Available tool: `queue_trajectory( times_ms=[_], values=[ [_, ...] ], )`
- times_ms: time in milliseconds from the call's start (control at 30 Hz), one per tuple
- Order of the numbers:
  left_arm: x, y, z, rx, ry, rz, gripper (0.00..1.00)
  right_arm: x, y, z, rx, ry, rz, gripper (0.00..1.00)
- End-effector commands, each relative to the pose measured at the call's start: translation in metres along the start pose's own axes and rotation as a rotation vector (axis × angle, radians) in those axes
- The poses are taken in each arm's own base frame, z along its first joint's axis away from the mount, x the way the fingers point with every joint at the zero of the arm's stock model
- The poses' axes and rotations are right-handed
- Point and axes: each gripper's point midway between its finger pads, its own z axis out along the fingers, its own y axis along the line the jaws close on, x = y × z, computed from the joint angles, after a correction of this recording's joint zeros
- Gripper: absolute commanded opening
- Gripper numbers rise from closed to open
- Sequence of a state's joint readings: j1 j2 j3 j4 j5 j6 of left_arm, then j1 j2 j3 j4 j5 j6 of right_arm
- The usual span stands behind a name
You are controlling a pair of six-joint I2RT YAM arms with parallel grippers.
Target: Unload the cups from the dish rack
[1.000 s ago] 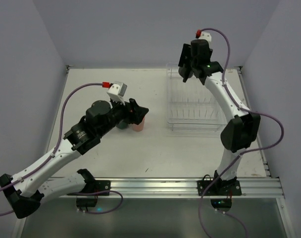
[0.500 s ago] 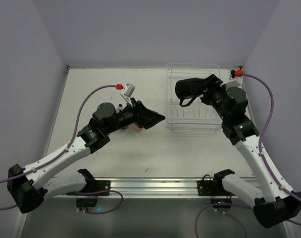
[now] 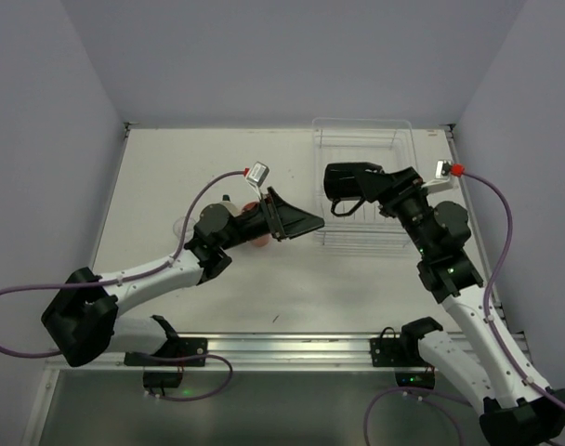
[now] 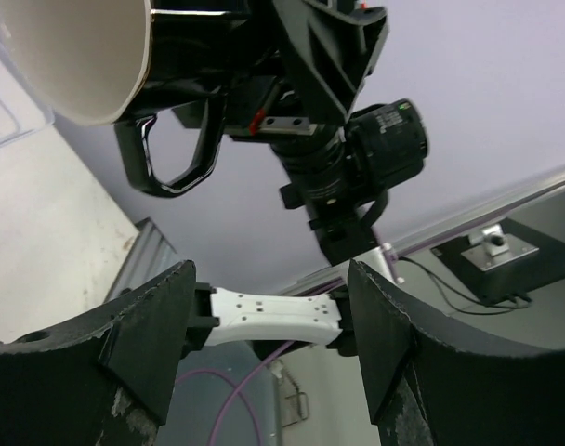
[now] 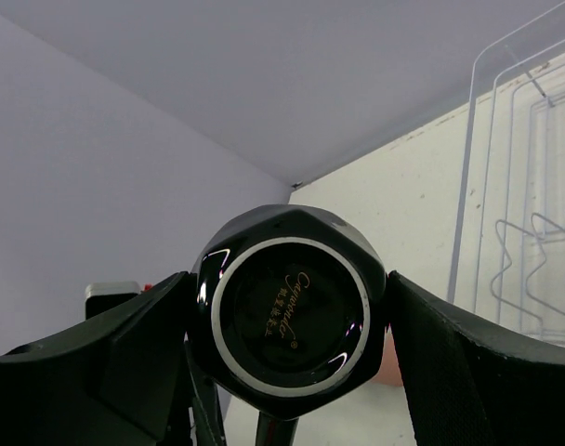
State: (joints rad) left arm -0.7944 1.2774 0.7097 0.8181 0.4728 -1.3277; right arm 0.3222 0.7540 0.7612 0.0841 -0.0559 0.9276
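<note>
Holding entry, item one: black cup (image 3: 342, 188), clamped in the right end effector (image 5: 292, 344) and held in the air over the rack's (image 3: 394, 130) 9 o'clock rim. Its long axis is roughly level, base toward the right wrist, pale mouth facing the left end effector (image 4: 269, 344).

Item two: left end effector, fingers apart, nothing between them. The cup lies at its 2 o'clock, near but not touching (a hand-over looks likely).

Item three: salmon cup (image 3: 257, 239), on the counter (image 3: 171, 167) under the left arm.
</note>
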Motion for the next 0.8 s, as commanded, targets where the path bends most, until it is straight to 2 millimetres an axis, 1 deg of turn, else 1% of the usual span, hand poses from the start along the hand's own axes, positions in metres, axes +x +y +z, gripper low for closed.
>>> queue_trajectory(
  times_ms=[0,33,100,167,300,333,367,500,533,600,633,767],
  values=[
    [-0.003,-0.033,0.001,0.152,-0.008,-0.020,0.70,-0.032,0.053,-0.012,-0.215,-0.120,0.084,0.00],
    [-0.003,-0.029,0.004,0.148,-0.006,-0.027,0.71,-0.032,0.055,-0.013,-0.224,-0.121,0.090,0.00],
    [-0.005,-0.030,0.006,0.154,-0.006,-0.030,0.71,-0.029,0.056,-0.014,-0.240,-0.110,0.108,0.00],
    [-0.005,-0.026,0.009,0.145,-0.004,-0.032,0.70,-0.031,0.059,-0.017,-0.254,-0.116,0.113,0.00],
    [-0.003,-0.019,0.009,0.115,0.002,-0.030,0.70,-0.035,0.065,-0.022,-0.264,-0.127,0.102,0.00],
    [-0.003,-0.020,0.008,0.113,0.001,-0.018,0.70,-0.037,0.066,-0.024,-0.266,-0.131,0.098,0.00],
    [-0.003,-0.016,0.008,0.093,-0.001,-0.022,0.70,-0.036,0.066,-0.025,-0.269,-0.130,0.098,0.00],
    [-0.006,-0.018,0.011,0.106,-0.012,-0.014,0.71,-0.033,0.069,-0.025,-0.292,-0.115,0.110,0.00],
    [-0.008,-0.020,0.014,0.112,-0.010,-0.014,0.71,-0.033,0.071,-0.025,-0.305,-0.117,0.113,0.00],
    [-0.008,-0.021,0.018,0.115,-0.005,-0.014,0.71,-0.029,0.069,-0.025,-0.316,-0.108,0.118,0.00],
    [-0.009,-0.024,0.020,0.124,-0.004,-0.012,0.71,-0.029,0.075,-0.027,-0.349,-0.107,0.118,0.00],
    [-0.013,-0.028,0.026,0.134,-0.010,-0.012,0.71,-0.023,0.080,-0.028,-0.397,-0.082,0.120,0.00]
  ],
)
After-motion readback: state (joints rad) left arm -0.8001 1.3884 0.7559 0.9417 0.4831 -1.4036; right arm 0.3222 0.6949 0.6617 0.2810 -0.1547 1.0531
